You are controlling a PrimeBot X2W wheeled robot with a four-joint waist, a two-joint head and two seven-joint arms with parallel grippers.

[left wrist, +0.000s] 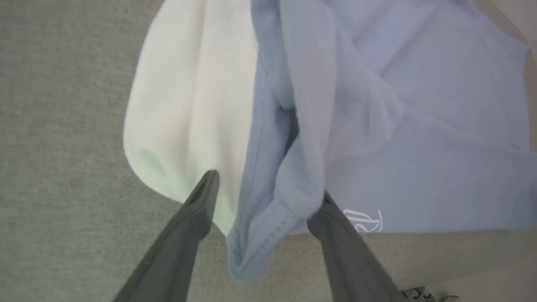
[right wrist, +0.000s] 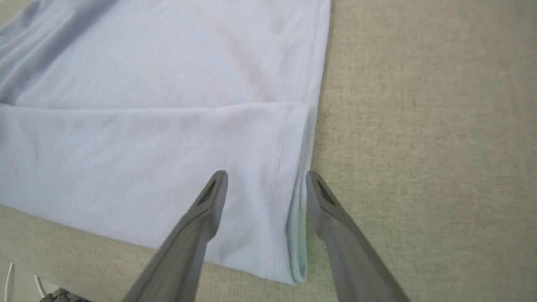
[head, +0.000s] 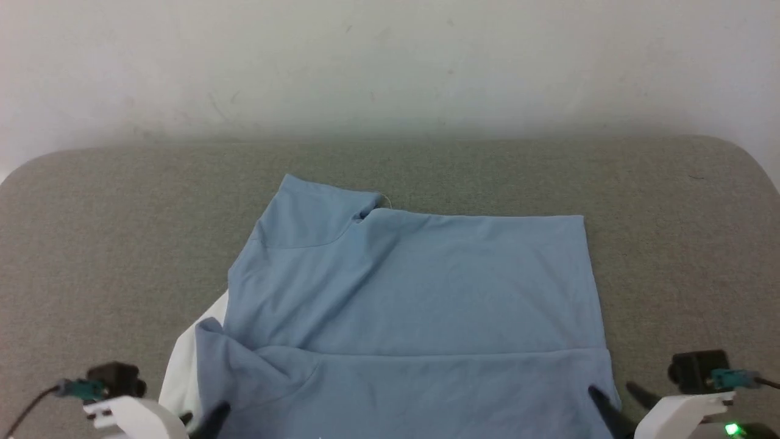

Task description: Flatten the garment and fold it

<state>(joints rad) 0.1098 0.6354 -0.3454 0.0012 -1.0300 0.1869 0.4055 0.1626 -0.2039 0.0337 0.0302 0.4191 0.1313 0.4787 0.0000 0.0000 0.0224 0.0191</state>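
Garment (head: pixel 414 286) lies on the counter (head: pixel 670 244), its near strip already doubled over. Left end effector (left wrist: pixel 267 186) and right end effector (right wrist: pixel 266 175) gape wide, gripping nothing, each straddling a near corner. Just ahead of the left one, bunched cloth and white layer (left wrist: pixel 188 105) look unsmoothed; more folds likely needed.

— Can you read the lettering (left wrist: pixel 364 221) just beside the left end effector (left wrist: pixel 268 184)?
— No. One finger (left wrist: pixel 340 239) covers its start, and it's too small.
— The garment (head: pixel 414 286), its near edge?
— Cut off at the head view's bottom, between the left and the right end effector (head: pixel 614 390). Its white part (left wrist: pixel 188 105) runs under the blue.
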